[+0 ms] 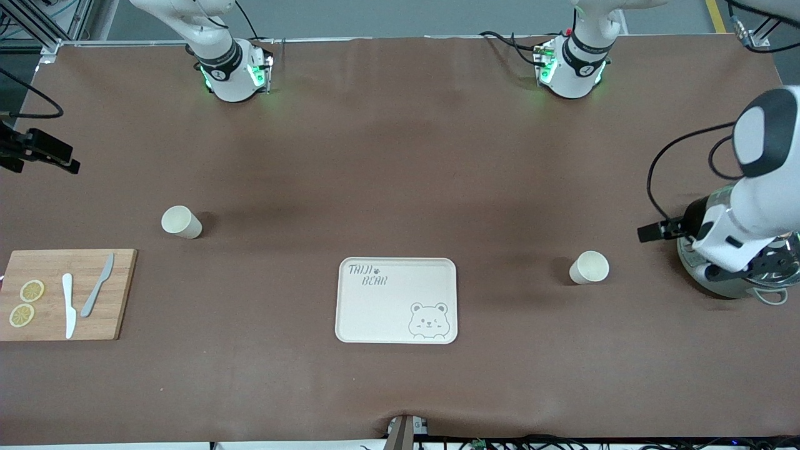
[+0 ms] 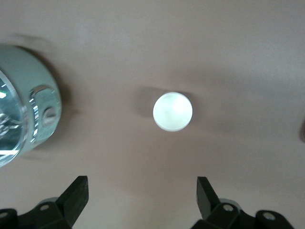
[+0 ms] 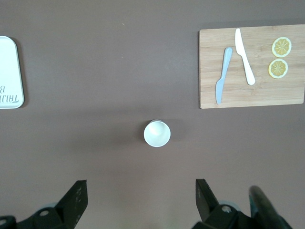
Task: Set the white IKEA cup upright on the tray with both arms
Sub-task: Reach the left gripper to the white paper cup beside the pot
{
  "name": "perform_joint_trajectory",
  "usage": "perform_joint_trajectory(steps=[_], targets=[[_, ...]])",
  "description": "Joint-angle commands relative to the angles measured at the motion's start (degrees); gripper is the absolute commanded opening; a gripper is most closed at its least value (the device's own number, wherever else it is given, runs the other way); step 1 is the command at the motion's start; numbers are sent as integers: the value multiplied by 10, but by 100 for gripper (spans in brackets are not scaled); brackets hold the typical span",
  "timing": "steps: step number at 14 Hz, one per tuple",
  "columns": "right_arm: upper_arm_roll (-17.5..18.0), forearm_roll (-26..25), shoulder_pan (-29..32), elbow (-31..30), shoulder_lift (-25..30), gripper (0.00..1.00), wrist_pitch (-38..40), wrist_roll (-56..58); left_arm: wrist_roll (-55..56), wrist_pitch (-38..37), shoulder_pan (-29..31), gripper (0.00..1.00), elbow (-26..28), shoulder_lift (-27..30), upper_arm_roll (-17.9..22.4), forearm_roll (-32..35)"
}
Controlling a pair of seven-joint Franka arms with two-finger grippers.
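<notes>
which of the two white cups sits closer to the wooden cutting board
The cup toward the right arm's end of the table, just past the cutting board. The other cup stands past the tray, beside the pot.

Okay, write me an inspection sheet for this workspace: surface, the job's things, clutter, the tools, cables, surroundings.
Surface: brown table cover, no spills seen.
Job's things: tray flat and bare at mid-table; one white cup toward the left arm's end, another white cup toward the right arm's end, both off the tray.
Clutter: cutting board at the right arm's end with two lemon slices, a white knife and a grey knife; a metal pot at the left arm's end.
Tools: left tool open above its cup; right tool open above the other cup.
Cables: black cable looping beside the left arm.
Surroundings: two more white robot arms at the table's far edge, grey floor beyond.
</notes>
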State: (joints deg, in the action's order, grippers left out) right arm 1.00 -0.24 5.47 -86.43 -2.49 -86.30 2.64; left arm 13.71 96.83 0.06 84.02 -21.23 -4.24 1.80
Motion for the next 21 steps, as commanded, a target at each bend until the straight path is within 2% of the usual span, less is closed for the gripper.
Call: perform_joint_trajectory(steps=[1,3,8,9,10,13,14,16,17,19,20,21], targets=[[3,5,2,9,-14,100,-10,-2,25,48,-7,100,-10,-44,-4,7],[4,4,-3,9,-23,100,-27,-1,26,78,-11,100,8,-58,-5,5],[4,6,-16,8,-44,100,-43,-3,29,212,-7,99,132,-58,-6,3],[4,6,-17,7,-57,100,-43,-3,29,239,-6,89,156,-56,-5,3],[4,4,-20,8,-80,100,-43,-3,29,265,-6,83,180,-54,-5,4],[1,5,-19,8,-97,100,-44,-7,28,321,-1,81,221,-55,-5,4],[1,5,-12,8,-102,100,-41,-7,28,332,0,77,227,-57,-5,6],[1,4,-8,5,-118,100,-33,-9,27,340,0,64,231,-59,-5,7],[1,4,-2,5,-127,100,-34,-8,27,340,0,51,231,-59,-5,7],[0,-5,10,6,-139,100,-38,-7,30,340,-1,11,231,-64,-5,7],[0,-6,19,6,-148,100,-38,-8,30,340,-2,0,229,-68,-5,7],[0,1,30,6,-160,100,-40,-9,30,340,-2,0,229,-69,-5,7]])
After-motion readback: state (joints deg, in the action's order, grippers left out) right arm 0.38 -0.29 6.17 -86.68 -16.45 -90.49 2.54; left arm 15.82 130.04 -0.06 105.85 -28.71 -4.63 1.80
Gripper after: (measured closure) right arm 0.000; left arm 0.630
